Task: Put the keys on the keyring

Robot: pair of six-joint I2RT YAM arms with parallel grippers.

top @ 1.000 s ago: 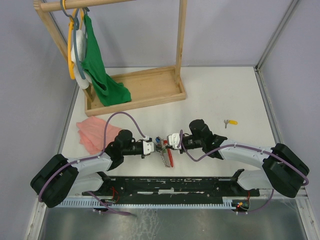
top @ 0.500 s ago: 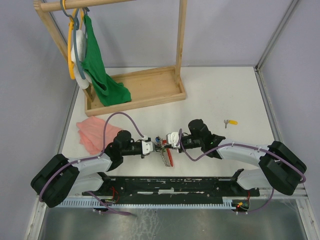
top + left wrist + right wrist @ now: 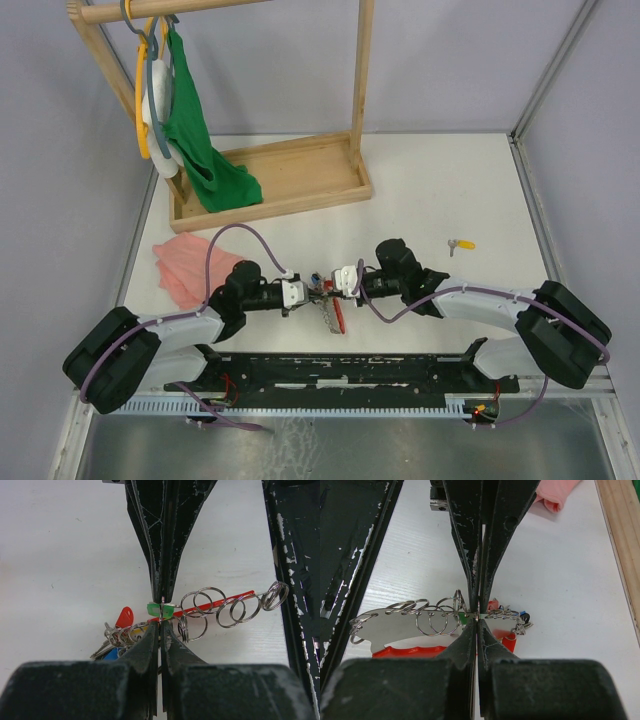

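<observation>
While the two arms are meeting tip to tip near the middle of the table's near edge, the left gripper and right gripper are both pinching fully shut on the bunch of rings, right at the green-tagged key. The yellow-tagged key is lying apart, toward the right edge. These keys are looking light, stiff and slippery; I'd be taking each by its plastic head.

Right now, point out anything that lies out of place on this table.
The yellow-tagged key lies alone on the right of the table, apart from the bunch that the left hand and right hand pinch at the centre. Nothing looks spilled or broken.
</observation>
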